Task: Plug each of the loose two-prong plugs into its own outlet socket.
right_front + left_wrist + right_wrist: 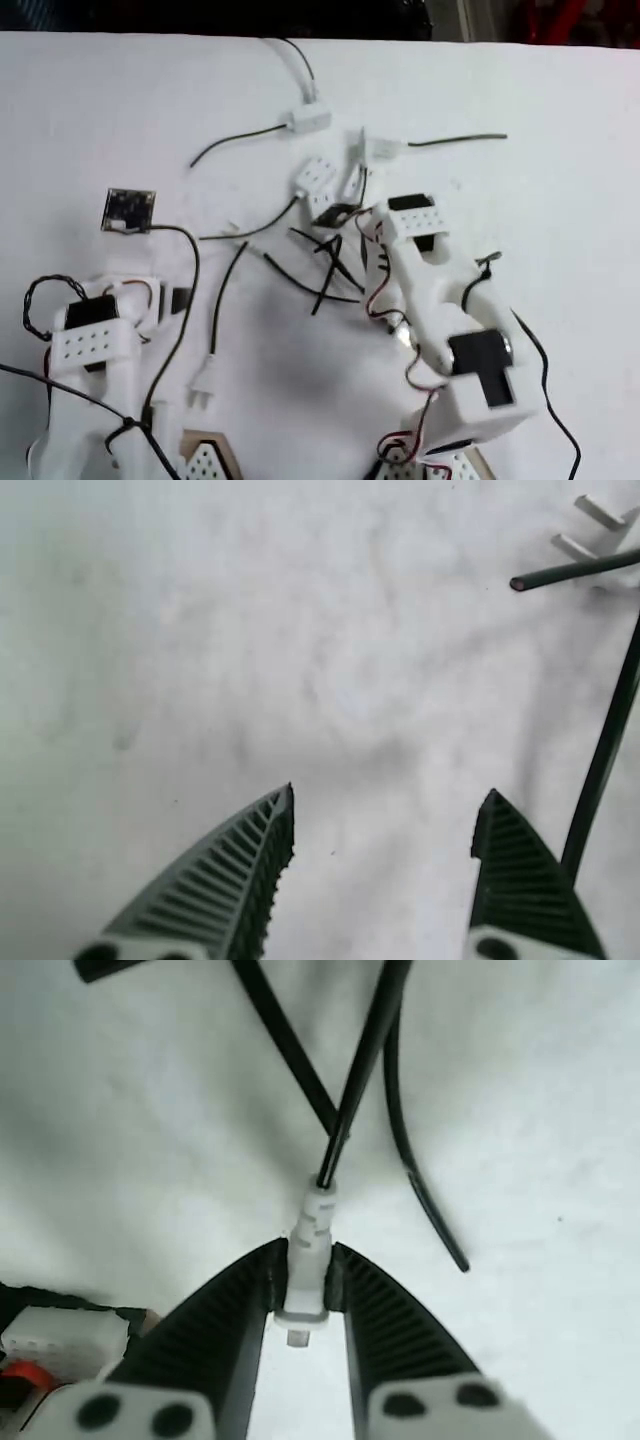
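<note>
- High view: my right gripper point(338, 214) sits out at the middle of the white table point(90, 110). It is among tangled black cables point(320, 268) and just beside a small white block point(315, 178).
- A white outlet socket point(308, 120) on a black cord lies farther back.
- A loose two-prong plug point(205, 380) lies near the front edge, between my two arms and well apart from that socket.
- The left arm point(88, 345) is at the front left.
- Left wrist view: my left gripper point(385, 805) is spread wide over bare table, with nothing between its ribbed fingers point(250, 860).
- A black cord point(600, 760) passes just beside one finger, and two metal prongs point(590, 530) lie farther off.
- Right wrist view: my right gripper's fingers point(230, 1310) are clamped on the body of a white plug point(305, 1275).
- That plug's black cable point(365, 1055) runs away from the gripper and crosses another cable on the table.
</note>
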You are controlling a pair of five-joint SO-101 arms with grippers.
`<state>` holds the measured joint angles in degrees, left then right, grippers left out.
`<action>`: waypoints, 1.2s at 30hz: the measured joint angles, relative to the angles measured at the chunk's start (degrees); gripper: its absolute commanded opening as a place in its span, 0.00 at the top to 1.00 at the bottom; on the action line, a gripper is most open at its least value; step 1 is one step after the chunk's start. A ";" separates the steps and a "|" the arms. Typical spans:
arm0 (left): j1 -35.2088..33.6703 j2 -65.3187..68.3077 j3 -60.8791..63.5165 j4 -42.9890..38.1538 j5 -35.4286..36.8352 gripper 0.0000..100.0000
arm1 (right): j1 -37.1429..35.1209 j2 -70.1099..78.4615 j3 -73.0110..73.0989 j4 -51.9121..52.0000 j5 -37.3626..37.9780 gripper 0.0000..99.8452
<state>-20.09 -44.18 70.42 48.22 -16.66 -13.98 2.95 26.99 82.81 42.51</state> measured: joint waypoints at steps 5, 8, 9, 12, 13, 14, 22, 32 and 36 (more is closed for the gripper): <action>0.00 0.00 0.00 -0.09 0.00 0.71 | 0.00 -12.48 -0.44 3.52 0.00 0.98; 0.00 0.00 0.00 -0.09 0.00 0.71 | 0.00 -21.01 0.97 3.87 -0.09 0.98; 0.00 0.00 0.00 -0.09 0.00 0.71 | 0.00 -23.56 1.41 3.96 -1.23 0.98; 0.00 0.00 0.00 -0.09 0.00 0.71 | -0.62 -30.59 2.81 2.46 -5.36 0.98; 0.00 0.00 -0.35 -0.09 0.26 0.71 | -1.41 -32.79 3.34 1.76 -6.51 0.98; 0.00 0.00 -1.32 0.00 0.97 0.71 | -2.46 -34.73 3.96 0.97 -8.00 0.98; 0.26 0.00 -17.76 12.84 8.35 0.71 | -13.36 -43.60 9.85 -11.78 -22.24 0.98; 13.01 0.00 -25.93 18.81 18.46 0.71 | -20.13 -49.93 16.00 -22.15 -27.43 0.98; 17.58 0.00 -25.93 17.49 23.38 0.71 | -22.59 -56.35 18.20 -22.24 -27.52 0.98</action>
<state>-2.51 -44.18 44.48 65.71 6.73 -36.57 -53.41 45.19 60.57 14.99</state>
